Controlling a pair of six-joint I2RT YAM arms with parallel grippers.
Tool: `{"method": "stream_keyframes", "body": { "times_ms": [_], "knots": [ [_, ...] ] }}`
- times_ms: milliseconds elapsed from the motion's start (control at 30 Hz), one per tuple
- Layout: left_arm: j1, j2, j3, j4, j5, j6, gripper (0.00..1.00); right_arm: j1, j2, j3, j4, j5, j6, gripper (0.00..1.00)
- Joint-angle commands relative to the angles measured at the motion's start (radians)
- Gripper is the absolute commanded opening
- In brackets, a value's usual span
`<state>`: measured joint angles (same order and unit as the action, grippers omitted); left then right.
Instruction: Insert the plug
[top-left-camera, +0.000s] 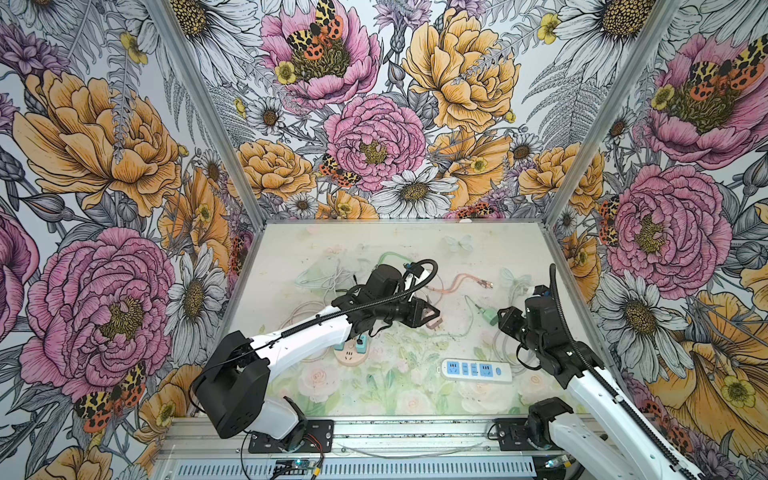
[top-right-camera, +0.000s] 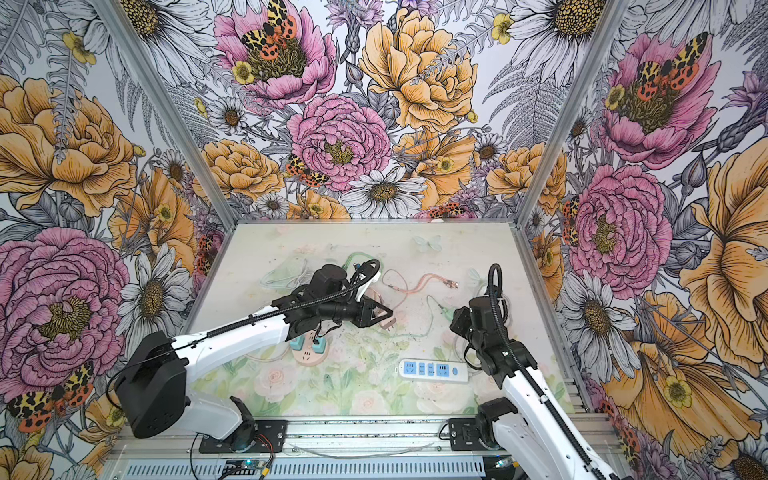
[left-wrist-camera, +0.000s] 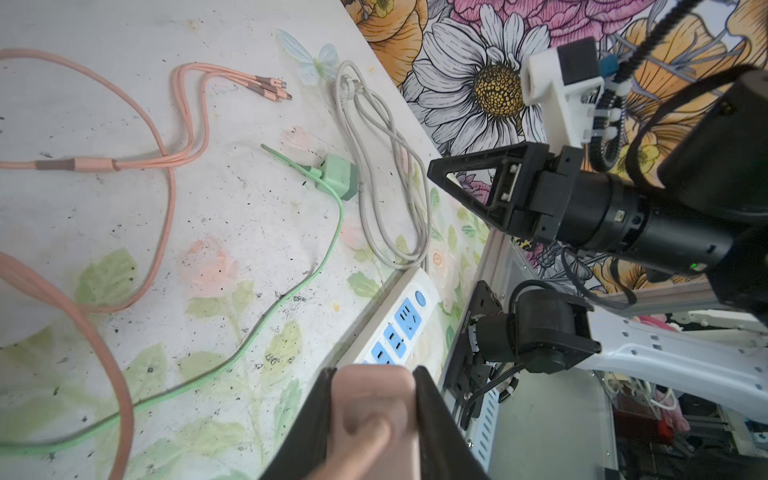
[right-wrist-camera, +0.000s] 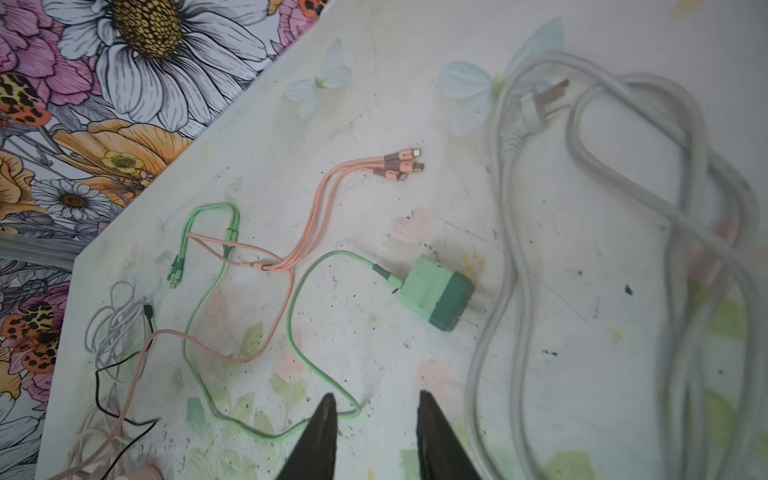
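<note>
My left gripper (left-wrist-camera: 374, 370) is shut on a pink plug (left-wrist-camera: 374, 411), held above the table's middle in both top views (top-left-camera: 434, 323) (top-right-camera: 388, 324). A pink cable runs from the plug. The white power strip (top-left-camera: 476, 370) (top-right-camera: 432, 370) with blue sockets lies near the front right, just beyond the held plug in the left wrist view (left-wrist-camera: 399, 328). My right gripper (right-wrist-camera: 376, 394) hovers open with nothing between its fingers, over a thin green cable. A green plug (right-wrist-camera: 436, 293) (top-left-camera: 490, 316) lies flat just ahead of it.
A round pink socket (top-left-camera: 351, 355) with teal plugs in it sits under the left arm. A coiled grey cable (right-wrist-camera: 582, 249) lies at the table's right edge. Pink multi-head cable ends (right-wrist-camera: 399, 164) and white and black wires (right-wrist-camera: 120, 324) lie farther back.
</note>
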<state>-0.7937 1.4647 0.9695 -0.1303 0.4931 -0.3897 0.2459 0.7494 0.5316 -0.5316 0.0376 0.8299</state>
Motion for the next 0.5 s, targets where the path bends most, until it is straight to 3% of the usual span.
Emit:
{"method": "stream_keyframes", "body": {
  "times_ms": [0, 133, 267, 467],
  "knots": [
    [-0.033, 0.031, 0.041, 0.039, 0.049, 0.148, 0.17, -0.020, -0.002, -0.024, -0.074, -0.105, 0.081, 0.33],
    [-0.077, 0.074, 0.049, 0.046, 0.046, 0.272, 0.18, -0.042, -0.024, -0.064, -0.094, -0.162, 0.163, 0.32],
    [-0.085, 0.116, 0.057, 0.055, 0.081, 0.336, 0.18, -0.075, -0.035, -0.100, -0.117, -0.197, 0.212, 0.19],
    [-0.089, 0.138, 0.065, 0.056, 0.080, 0.385, 0.18, -0.086, -0.064, -0.054, -0.279, -0.037, 0.205, 0.13]
  ]
}}
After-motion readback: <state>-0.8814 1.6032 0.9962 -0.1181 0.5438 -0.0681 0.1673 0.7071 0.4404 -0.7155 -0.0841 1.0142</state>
